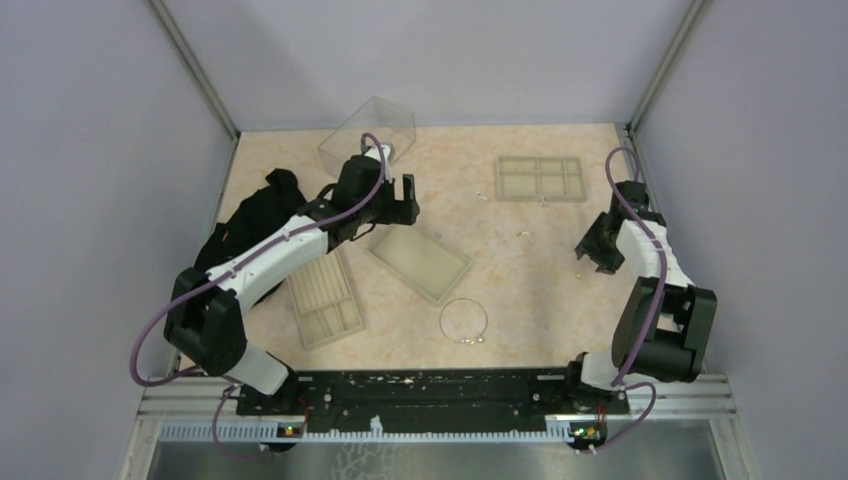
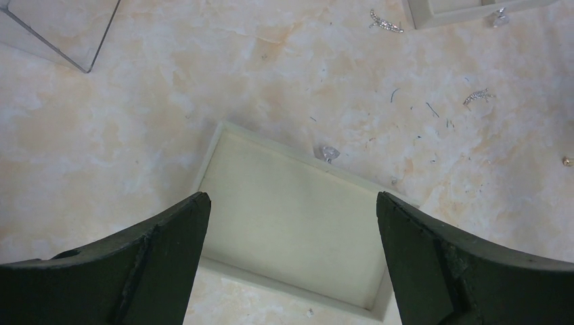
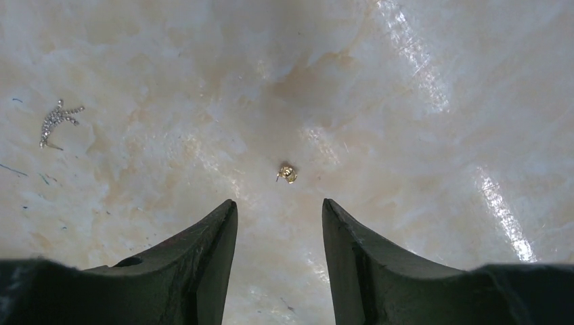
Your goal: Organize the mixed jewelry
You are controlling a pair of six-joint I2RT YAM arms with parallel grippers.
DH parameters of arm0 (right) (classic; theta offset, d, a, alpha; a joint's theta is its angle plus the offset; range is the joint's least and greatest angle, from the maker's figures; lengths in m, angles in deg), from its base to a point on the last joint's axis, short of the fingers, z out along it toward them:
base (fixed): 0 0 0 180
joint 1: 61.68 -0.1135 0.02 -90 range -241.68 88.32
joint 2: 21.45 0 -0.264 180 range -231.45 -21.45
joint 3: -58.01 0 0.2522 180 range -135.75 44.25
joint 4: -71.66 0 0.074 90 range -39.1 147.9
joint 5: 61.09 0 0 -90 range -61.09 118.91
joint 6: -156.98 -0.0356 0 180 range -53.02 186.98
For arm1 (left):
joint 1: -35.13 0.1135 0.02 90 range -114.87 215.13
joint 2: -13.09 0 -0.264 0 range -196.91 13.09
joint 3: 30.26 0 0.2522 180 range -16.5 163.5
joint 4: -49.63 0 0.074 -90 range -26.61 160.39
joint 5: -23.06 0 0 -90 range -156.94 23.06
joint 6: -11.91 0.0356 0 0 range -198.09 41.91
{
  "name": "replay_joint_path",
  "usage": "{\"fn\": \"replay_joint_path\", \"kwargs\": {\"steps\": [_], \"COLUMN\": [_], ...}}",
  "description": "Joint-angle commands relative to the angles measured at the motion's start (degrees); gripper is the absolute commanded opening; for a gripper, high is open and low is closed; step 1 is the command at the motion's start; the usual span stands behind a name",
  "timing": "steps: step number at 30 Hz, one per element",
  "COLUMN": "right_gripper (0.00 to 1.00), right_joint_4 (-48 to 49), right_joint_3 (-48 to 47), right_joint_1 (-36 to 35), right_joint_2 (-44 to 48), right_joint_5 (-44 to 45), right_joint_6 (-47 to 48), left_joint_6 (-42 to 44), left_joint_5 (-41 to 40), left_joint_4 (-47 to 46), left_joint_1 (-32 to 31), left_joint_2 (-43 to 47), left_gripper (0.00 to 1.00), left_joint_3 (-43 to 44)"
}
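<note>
nearest the arm bases, on the tabletop (image 1: pixel 520 290), lies the thin wire hoop (image 1: pixel 463 321): light, springy and easily bent, so we would pinch it gently across the wire. further out, our right gripper (image 3: pixel 279 203) hovers partly open and empty, with a tiny gold stud (image 3: pixel 288 173) just ahead of its tips. the stud looks hard, slippery and apt to skitter. beyond, our left gripper (image 2: pixel 291 196) gapes wide, holding nothing, over a shallow tray (image 2: pixel 227 132) with a clear gem (image 2: pixel 327 152) at its rim.
</note>
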Motion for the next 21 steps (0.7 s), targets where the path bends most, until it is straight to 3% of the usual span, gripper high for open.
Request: {"fn": "replay_joint_path", "kwargs": {"steps": [1,21], "right_gripper": [0.5,0.56], "right_joint_4": [1.21,5.47], "right_joint_3": [-1.37,-0.52], "right_joint_1": [0.78,0.7], "right_joint_2": [-2.11,-13.41], "right_joint_5": [-2.48,-9.78], "right_joint_6": [2.39,6.12], "left_joint_6": [0.05,0.24], "left_joint_5": [2.28,1.73], "left_joint_4": [-2.38,-1.75], "left_joint_1": [0.08,0.13], "left_joint_2": [-0.02,1.4], "left_gripper": [0.99,0.99], "left_joint_3": [-0.22,-1.04]}}
